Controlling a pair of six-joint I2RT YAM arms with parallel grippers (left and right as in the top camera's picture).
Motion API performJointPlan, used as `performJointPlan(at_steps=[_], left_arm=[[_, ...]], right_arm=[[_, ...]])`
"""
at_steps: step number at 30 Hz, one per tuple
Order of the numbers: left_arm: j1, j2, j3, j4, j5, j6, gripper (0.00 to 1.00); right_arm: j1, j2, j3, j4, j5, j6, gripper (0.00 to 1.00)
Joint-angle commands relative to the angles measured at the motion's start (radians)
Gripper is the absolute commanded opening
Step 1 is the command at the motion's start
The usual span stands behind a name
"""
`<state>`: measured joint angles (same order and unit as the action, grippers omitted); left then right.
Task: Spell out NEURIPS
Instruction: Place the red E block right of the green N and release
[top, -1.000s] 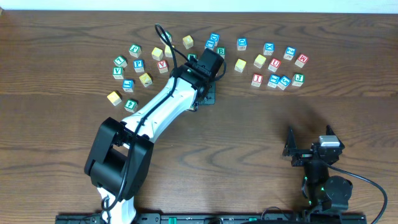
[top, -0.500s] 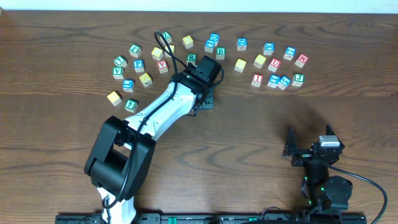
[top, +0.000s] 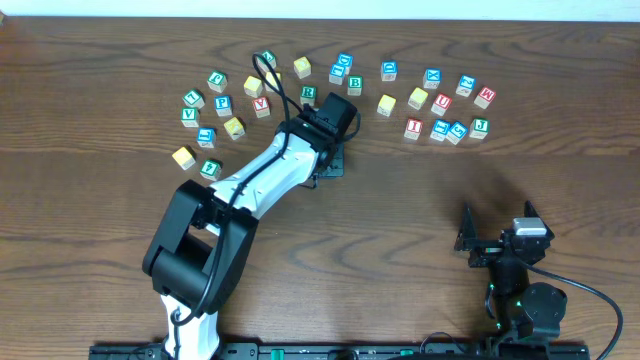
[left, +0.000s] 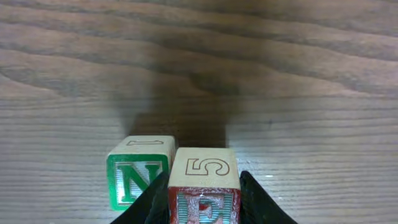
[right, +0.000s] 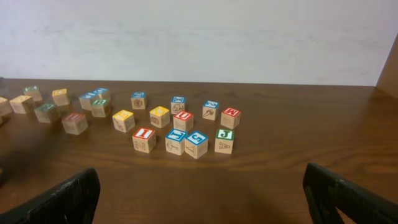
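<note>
In the left wrist view my left gripper (left: 204, 194) is shut on the red E cube (left: 205, 168), whose top face shows a 5. The E cube stands right beside the green N cube (left: 138, 178), on that cube's right and touching it. From overhead the left gripper (top: 328, 163) hides both cubes. The red U (top: 441, 102), red I (top: 413, 127), blue P (top: 223, 104) and a green cube (top: 308, 94) lie in the far scatter. My right gripper (top: 497, 235) rests open at the near right, holding nothing; it (right: 202, 205) faces the I (right: 144, 139) and U (right: 183, 120).
Other letter cubes are strewn along the far side: green J (top: 480, 126), green B (top: 354, 84), red V (top: 261, 105) and several yellow and blue ones. The left arm (top: 250, 185) slants across the table's middle.
The left gripper with the E cube has shifted slightly toward the near left, uncovering the green cube behind it. The right arm has not moved.
</note>
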<state>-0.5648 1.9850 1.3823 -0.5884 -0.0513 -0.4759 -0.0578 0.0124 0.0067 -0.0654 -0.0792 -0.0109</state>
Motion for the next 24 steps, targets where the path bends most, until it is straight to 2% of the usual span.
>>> performJointPlan(at_steps=[1, 6, 7, 8, 9, 11, 12, 19, 24], left_arm=[[0.002, 0.02, -0.007, 0.0, -0.009, -0.016, 0.29], [0.002, 0.02, -0.007, 0.0, -0.009, -0.016, 0.3], [0.002, 0.02, -0.007, 0.0, -0.009, -0.016, 0.39], [0.002, 0.02, -0.006, 0.001, -0.009, -0.016, 0.39], [0.002, 0.02, -0.006, 0.002, -0.008, -0.016, 0.39], [0.002, 0.02, -0.005, 0.005, -0.008, -0.016, 0.28], [0.002, 0.02, -0.005, 0.007, -0.008, -0.016, 0.27], [0.002, 0.019, 0.007, 0.007, -0.005, -0.014, 0.27], [0.003, -0.018, 0.027, 0.003, -0.006, 0.039, 0.27]], right_arm=[[-0.006, -0.006, -0.001, -0.003, -0.005, 0.01, 0.99], [-0.006, -0.006, -0.001, -0.003, -0.005, 0.01, 0.99], [-0.006, -0.006, -0.001, -0.003, -0.005, 0.01, 0.99], [-0.006, -0.006, -0.001, -0.003, -0.005, 0.01, 0.99], [-0.006, -0.006, -0.001, -0.003, -0.005, 0.01, 0.99], [-0.006, -0.006, -0.001, -0.003, -0.005, 0.01, 0.99], [-0.006, -0.006, -0.001, -0.003, -0.005, 0.01, 0.99], [-0.006, -0.006, -0.001, -0.003, -0.005, 0.01, 0.99], [-0.006, -0.006, -0.001, -0.003, -0.005, 0.01, 0.99]])
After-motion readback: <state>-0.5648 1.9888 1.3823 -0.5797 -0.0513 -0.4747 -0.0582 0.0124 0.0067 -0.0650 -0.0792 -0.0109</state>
